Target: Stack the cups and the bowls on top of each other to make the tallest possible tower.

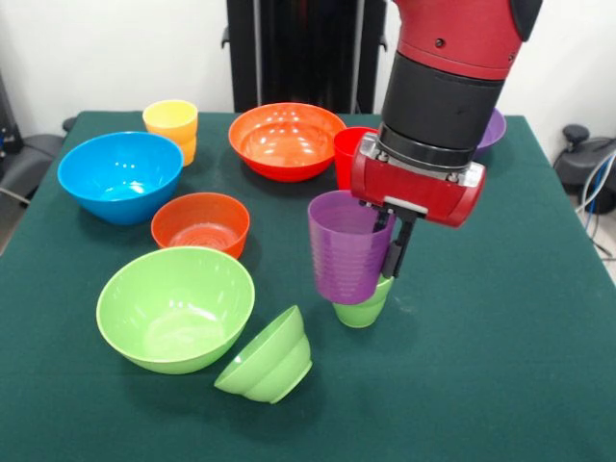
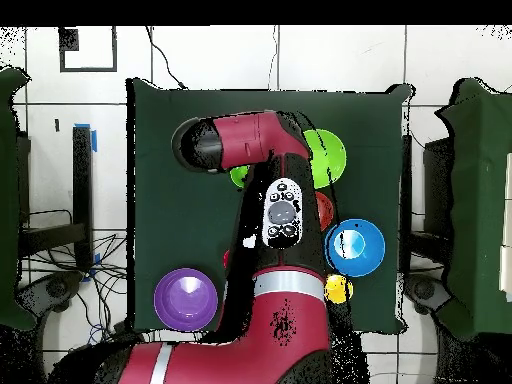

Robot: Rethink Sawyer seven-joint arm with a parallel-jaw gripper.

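My gripper (image 1: 386, 258) is shut on the rim of the purple cup (image 1: 345, 252), one dark finger (image 1: 396, 252) on its outer right wall. The cup is mouth up, its base in front of the light green cup (image 1: 364, 308) standing mid-table. The red cup (image 1: 347, 154) stands just behind, partly hidden by the arm. The yellow cup (image 1: 172, 126) is at the far left. The small light green bowl (image 1: 268, 356) lies tipped on its side near the front, next to the large light green bowl (image 1: 175, 308). No tower stands. In the overhead view the arm hides the held cup.
The blue bowl (image 1: 120, 175), the small orange-red bowl (image 1: 200, 223) and the large orange bowl (image 1: 287, 140) fill the left and back. The purple bowl (image 1: 492, 130) peeks from behind the arm; it shows whole in the overhead view (image 2: 186, 297).
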